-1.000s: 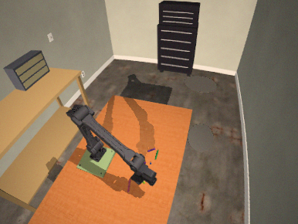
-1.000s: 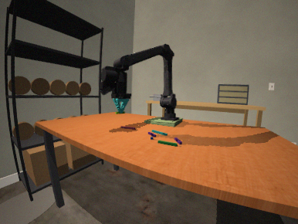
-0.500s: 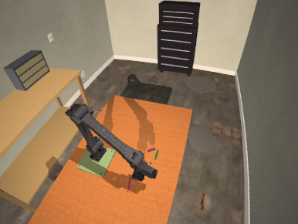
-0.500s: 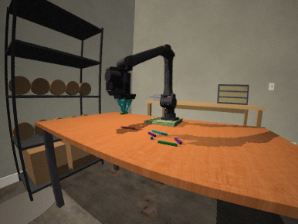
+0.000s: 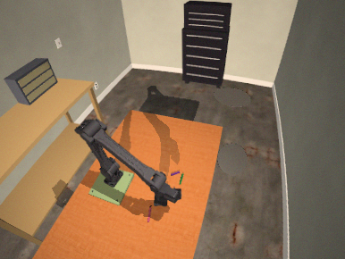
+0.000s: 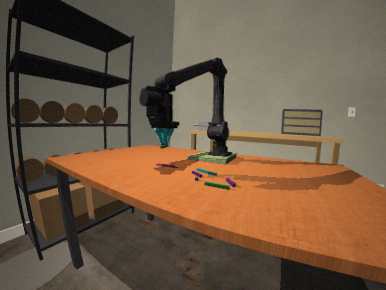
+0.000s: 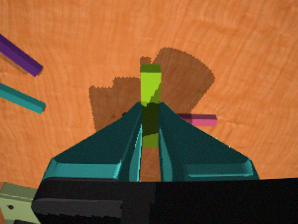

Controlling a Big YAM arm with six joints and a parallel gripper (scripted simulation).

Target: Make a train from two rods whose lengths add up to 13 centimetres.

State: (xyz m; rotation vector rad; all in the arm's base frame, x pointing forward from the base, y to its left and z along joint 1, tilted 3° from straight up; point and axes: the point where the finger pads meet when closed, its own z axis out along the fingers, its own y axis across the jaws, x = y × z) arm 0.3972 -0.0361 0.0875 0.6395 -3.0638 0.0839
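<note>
Lime rod (image 7: 150,99) is clamped between the closed claw (image 7: 150,137) fingers, held clear above the table (image 6: 280,220). A green rod (image 6: 217,185), its eight-centimetre partner, lies flat beside turquoise and purple rods, well apart from the claw. Judged step: carrying the lime rod to the green one. Next move calls for turning it along the green rod's line and setting it end to end.

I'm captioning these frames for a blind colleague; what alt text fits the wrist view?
Seen from the wrist, the teal gripper is shut on a lime rod, above an orange wooden table. A purple rod and a turquoise rod lie at left; a pink-magenta rod shows at right.
</note>
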